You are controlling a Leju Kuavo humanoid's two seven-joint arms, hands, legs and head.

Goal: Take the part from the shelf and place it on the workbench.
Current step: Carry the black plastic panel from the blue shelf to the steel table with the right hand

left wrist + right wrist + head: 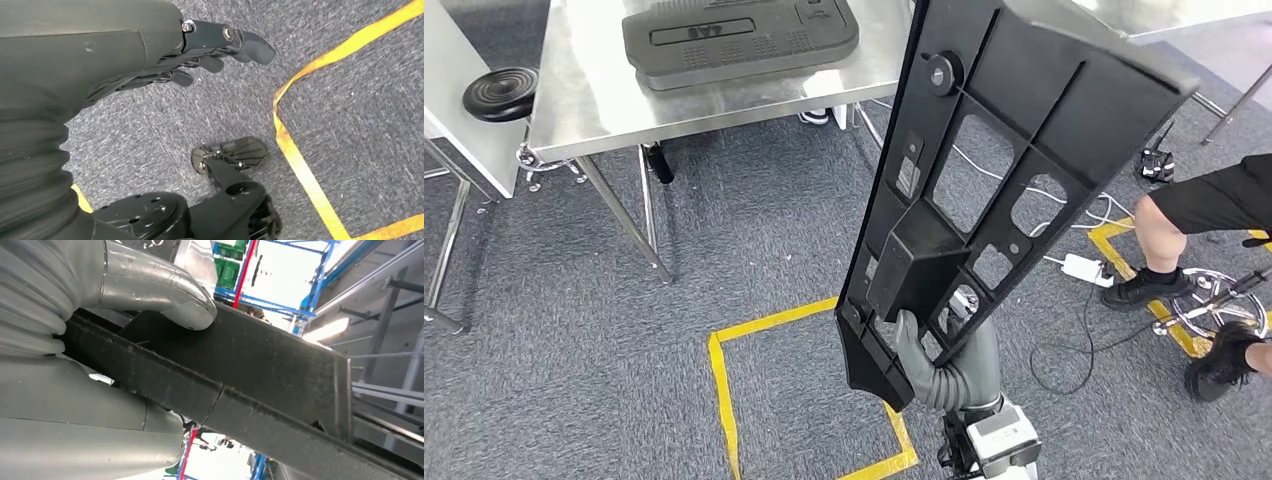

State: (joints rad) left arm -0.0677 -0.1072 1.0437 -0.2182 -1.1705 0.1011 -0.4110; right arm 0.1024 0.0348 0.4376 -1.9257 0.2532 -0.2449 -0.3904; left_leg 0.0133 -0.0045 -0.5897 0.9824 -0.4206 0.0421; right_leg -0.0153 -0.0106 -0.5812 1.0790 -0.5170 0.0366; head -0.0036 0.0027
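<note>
part: long black plastic panel (1014, 170) with ribs and cut-out windows, held up off the floor, tilted, its far end reaching over the workbench edge; not resting on any surface
part close-up: right wrist view shows a dark textured edge of the panel (240, 385) running diagonally past the hand
right hand: grey hand (934, 360) at the panel's lower end, grasping it; thumb (170, 295) pressed on top of the panel's edge, palm under it; grey fingers seen through a cut-out in the head view
right arm: ribbed grey wrist cover and silver forearm come up from the bottom edge of the head view
left hand: left hand (200, 60) hangs over the carpet, dark fingers (250, 45) loosely extended, apart, holding nothing, touching nothing
workbench: steel-topped table (584, 100) on metal legs, ahead and to the left of the held panel
on workbench: another black moulded part (739, 40) lying flat on the steel top
left of workbench: round black ribbed stool seat beside the bench
floor: grey carpet (724, 240) with a yellow tape square (724, 390) below the panel; yellow tape (300, 165) also in the left wrist view
cables: white power strip (1086, 268) and white and black cables on the carpet near the person
person: bare leg, black shorts, black shoe (1144, 285), at the right edge, by a chrome stool base (1214, 295)
</note>
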